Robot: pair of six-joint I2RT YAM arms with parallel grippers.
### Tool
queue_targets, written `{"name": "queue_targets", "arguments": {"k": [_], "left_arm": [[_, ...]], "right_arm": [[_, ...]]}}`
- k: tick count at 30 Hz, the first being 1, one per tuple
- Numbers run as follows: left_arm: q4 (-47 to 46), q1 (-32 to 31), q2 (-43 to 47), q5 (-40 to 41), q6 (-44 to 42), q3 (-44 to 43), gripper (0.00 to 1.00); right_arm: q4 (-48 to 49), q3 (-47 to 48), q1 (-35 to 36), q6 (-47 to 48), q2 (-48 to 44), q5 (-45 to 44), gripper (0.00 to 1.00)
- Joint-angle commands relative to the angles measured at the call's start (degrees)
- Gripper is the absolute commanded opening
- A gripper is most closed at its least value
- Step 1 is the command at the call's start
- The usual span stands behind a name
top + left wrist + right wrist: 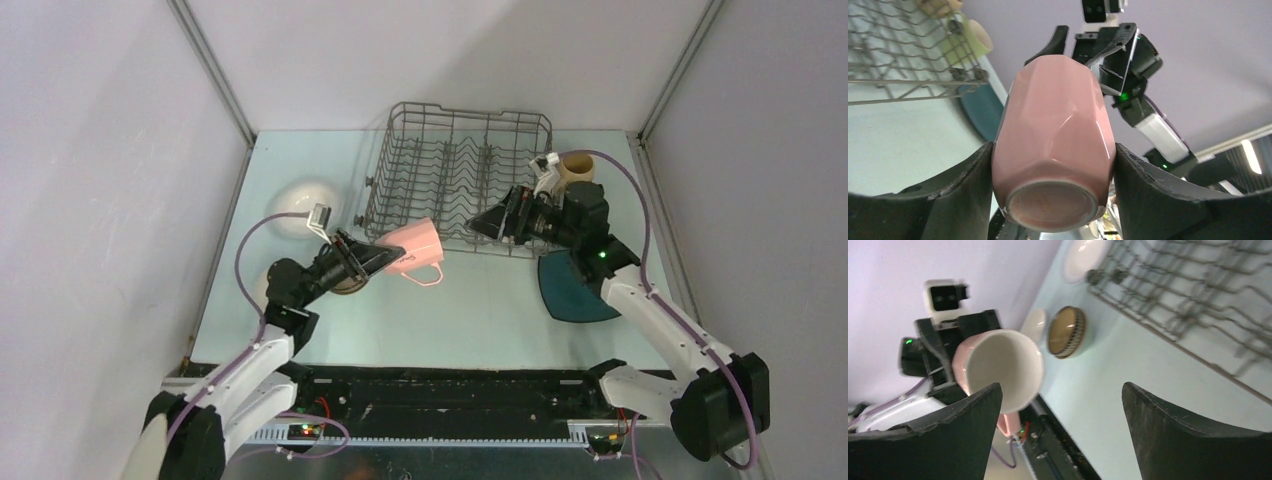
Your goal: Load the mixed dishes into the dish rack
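Pink mug (1053, 125) inside left tool (1053, 152)

Grey wire rack (470, 108), far centre. The pink mug (415, 248) is held on its side at the rack's near edge, mouth rightward. Tan mug (575, 167) far right; teal plate (565, 290) right; white bowl (300, 205) left.

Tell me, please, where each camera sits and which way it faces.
Top: above, behind the bases, looking down on rack and both arms.
Left wrist: on left arm, facing the right arm past the left tool gripping the pink mug.
Right wrist: on right arm, facing the left arm through the open right tool.
Shared: both wrists see the pink mug.
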State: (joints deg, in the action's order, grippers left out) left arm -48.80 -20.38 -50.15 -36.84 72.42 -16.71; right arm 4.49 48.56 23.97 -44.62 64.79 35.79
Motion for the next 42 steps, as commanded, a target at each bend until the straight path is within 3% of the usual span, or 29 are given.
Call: {"name": "queue_targets", "arguments": {"k": [1, 5, 8, 13, 22, 26, 34, 42], "left_arm": [[11.6, 3.1, 6.9, 0.9, -9.8, -4.9, 0.00], [35.2, 4.3, 12.1, 7.6, -22.8, -12.9, 0.00], [52.6, 4.5, 14.2, 16.8, -31.4, -19.7, 0.00], [64.4, 4.6, 13.9, 24.1, -35.3, -25.6, 0.00], [71.4, 4.7, 12.1, 29.5, -38.3, -31.2, 0.00], [72.7, 4.8, 9.3, 30.8, -38.8, -34.6, 0.00], [75.0, 4.8, 4.3, 31.1, -39.7, -39.5, 0.00], [77.6, 4.9, 5.2, 35.2, -40.9, -40.2, 0.00]], "right_arm": [[-11.5, -0.5, -3.2, 8.2, -3.0, -9.3, 0.95], [-16.1, -0.9, -3.0, 14.0, -4.8, -20.5, 0.96], [-15.9, -1.0, 1.1, 20.4, -4.5, -29.1, 0.96], [-11.9, -1.0, 4.7, 30.4, -1.4, -29.3, 0.95], [-1.5, -0.8, 6.7, 45.4, 6.2, -21.8, 0.99], [-4.8, 2.7, 11.8, 54.7, 12.3, -21.2, 0.99], [-5.1, 9.3, 15.2, 59.4, 23.3, -26.0, 0.90], [-6.6, 13.8, 15.2, 64.5, 31.9, -25.8, 0.78]]}}
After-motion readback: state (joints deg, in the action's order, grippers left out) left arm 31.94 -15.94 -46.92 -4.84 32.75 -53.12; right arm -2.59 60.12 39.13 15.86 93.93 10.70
